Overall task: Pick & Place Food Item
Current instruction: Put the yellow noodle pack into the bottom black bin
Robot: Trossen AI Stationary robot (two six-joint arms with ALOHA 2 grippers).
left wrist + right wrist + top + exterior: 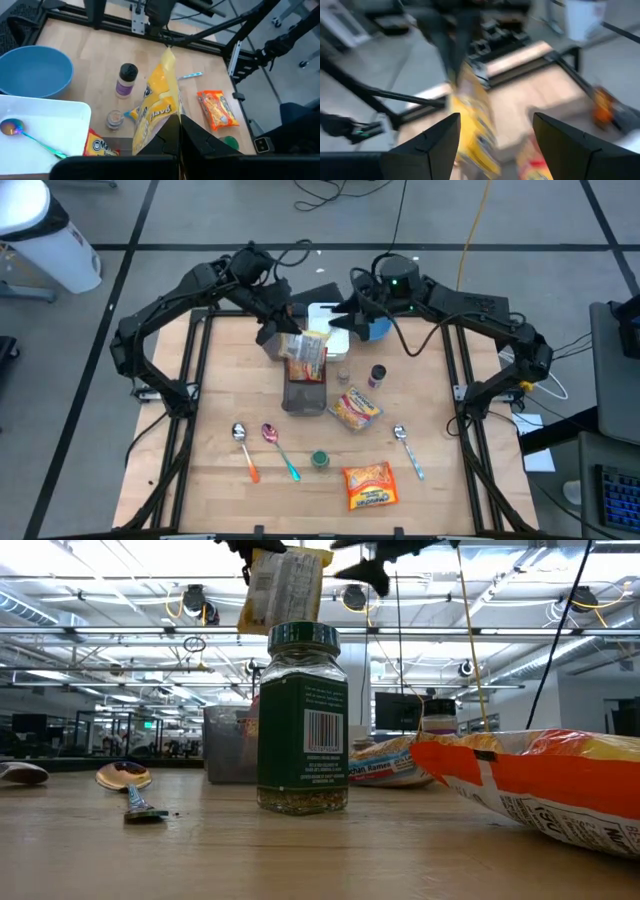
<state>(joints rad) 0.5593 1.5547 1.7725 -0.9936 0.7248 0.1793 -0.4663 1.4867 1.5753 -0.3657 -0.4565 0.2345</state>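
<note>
The right gripper has its two dark fingers spread wide with nothing between them. Beyond the gap hangs a yellow food packet, blurred, gripped at its top end by the left gripper on a dark arm, whose jaw state cannot be told here. Behind lies the wooden table, its black frame along the far edge. An orange packet lies near one table edge, too smeared to read.
</note>
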